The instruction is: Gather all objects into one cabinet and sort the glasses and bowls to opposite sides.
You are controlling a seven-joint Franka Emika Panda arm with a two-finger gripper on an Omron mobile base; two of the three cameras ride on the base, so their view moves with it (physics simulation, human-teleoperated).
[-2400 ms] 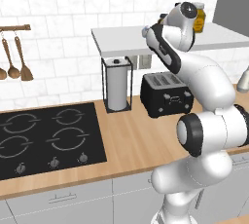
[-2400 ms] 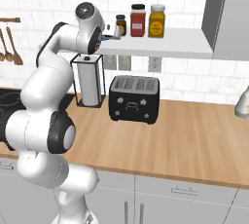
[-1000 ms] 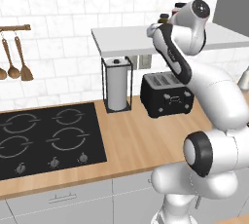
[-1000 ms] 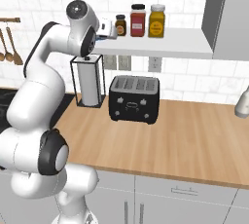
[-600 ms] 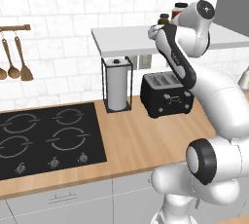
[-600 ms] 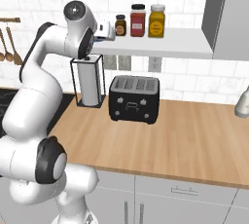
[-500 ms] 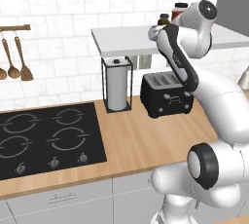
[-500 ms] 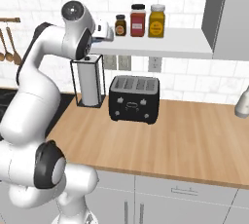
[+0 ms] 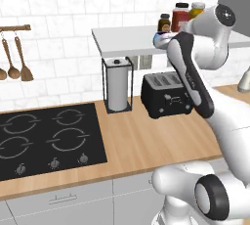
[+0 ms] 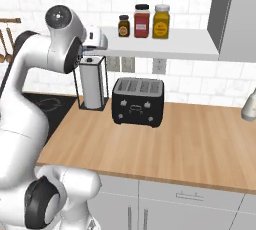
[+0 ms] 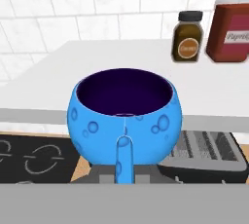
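Beside the tiled shelf (image 11: 146, 67), the pincer (image 11: 125, 162) is clamped on the blue mug (image 11: 125, 116). Its handle grip looks thin; I think 1 bump against the shelf edge could tip it out.

White tiled-wall shelf (image 10: 170, 44) with three jars (image 10: 142, 21); apparently nothing else.

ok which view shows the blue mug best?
Hand view: the blue mug sits centred, rim and dark inside clear. Left base view catches only a sliver of it behind the arm. In the right base view I can't make it out.
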